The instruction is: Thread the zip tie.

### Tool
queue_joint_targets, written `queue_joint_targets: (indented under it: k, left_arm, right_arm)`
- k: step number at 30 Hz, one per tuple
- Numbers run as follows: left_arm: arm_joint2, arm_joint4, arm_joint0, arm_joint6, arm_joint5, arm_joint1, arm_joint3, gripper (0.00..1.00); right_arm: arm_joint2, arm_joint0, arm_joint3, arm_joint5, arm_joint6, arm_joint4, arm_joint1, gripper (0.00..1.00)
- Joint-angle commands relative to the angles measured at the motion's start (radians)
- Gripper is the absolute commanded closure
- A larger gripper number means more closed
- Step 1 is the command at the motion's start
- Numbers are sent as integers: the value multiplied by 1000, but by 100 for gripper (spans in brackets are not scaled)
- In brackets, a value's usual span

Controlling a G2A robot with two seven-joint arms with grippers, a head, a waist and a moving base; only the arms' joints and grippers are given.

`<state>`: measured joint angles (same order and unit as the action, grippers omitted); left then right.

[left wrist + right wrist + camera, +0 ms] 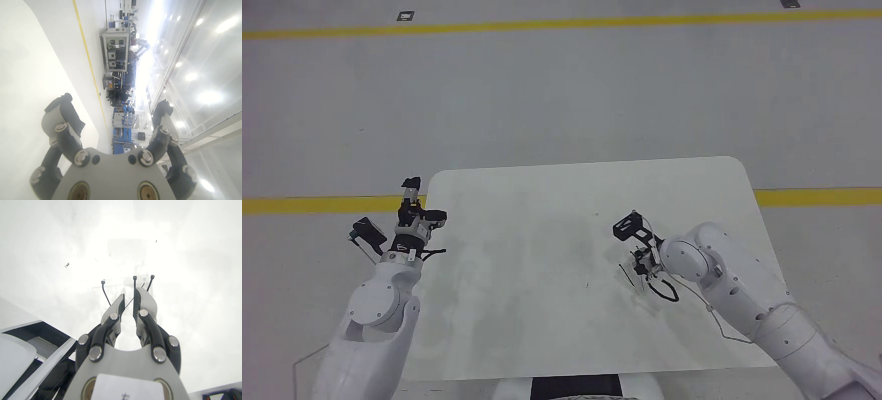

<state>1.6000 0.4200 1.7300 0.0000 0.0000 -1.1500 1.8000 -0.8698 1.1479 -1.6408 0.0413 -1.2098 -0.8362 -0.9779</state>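
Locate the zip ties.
Three black zip ties sit right of the table's middle, at the fingertips of the right gripper, seen in the right wrist view.

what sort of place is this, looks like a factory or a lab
Most likely a large robotics lab or factory hall: a yellow floor line runs past the white table, and the left wrist view shows an equipment cabinet, blue workbenches and rows of high ceiling lights.
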Motion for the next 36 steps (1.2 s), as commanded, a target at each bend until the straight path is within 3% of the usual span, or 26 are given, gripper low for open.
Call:
queue_joint_targets:
  k: [1,9,21,36]
  left_arm:
    - [0,0,0,0,0,0,0,0]
    - [0,0,0,0,0,0,0,0]
    - [0,0,0,0,0,0,0,0]
    - [0,0,0,0,0,0,0,0]
  right_arm:
    - [-5,5,-7,-1,-1,-4,1,88]
    - [-24,22,-24,-4,-1,-18,3,89]
    - [-14,8,13,3,0,-11,-8,92]
    - [-3,-3,35,-2,3,-20,-21,87]
